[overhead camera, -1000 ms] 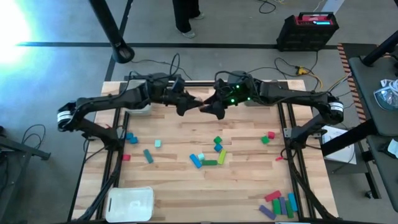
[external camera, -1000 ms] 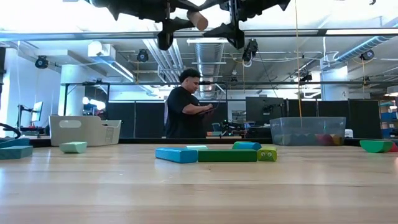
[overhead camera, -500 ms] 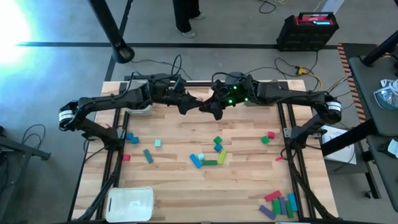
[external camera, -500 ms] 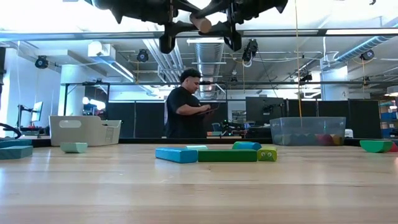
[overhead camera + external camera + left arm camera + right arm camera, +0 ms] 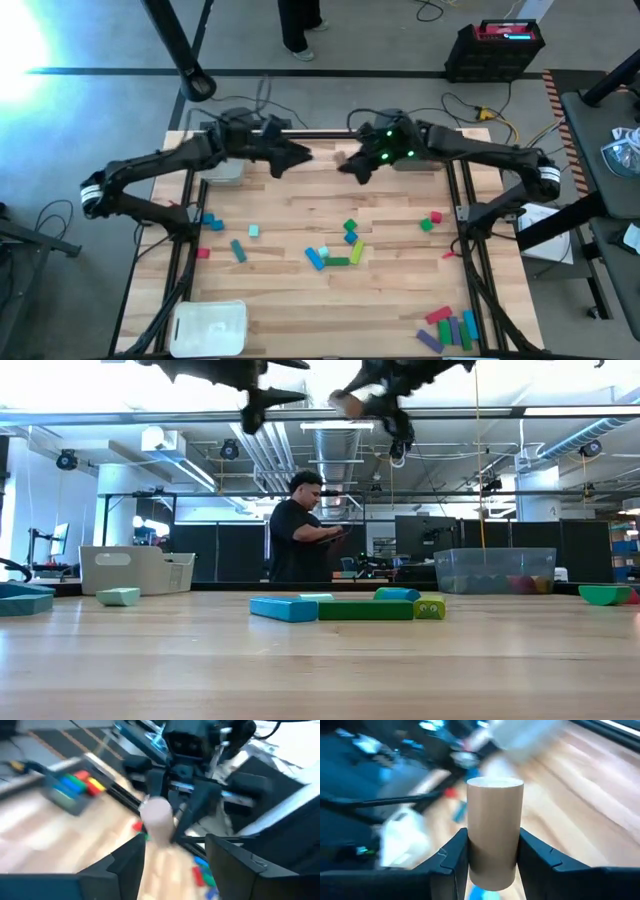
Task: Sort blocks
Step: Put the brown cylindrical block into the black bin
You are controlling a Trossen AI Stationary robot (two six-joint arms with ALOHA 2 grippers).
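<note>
one tan cylinder (image 5: 494,830) in right jaws

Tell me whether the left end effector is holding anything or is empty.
Empty. The left end effector is open with nothing between its fingers; the tan wooden cylinder sits in the right end effector.

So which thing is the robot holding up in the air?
Look high above the table's far edge, where the two arms nearly meet. The right gripper is clamped on a tan cylinder. Unlike the colourful blocks lying on the table, it is plain and round.
</note>
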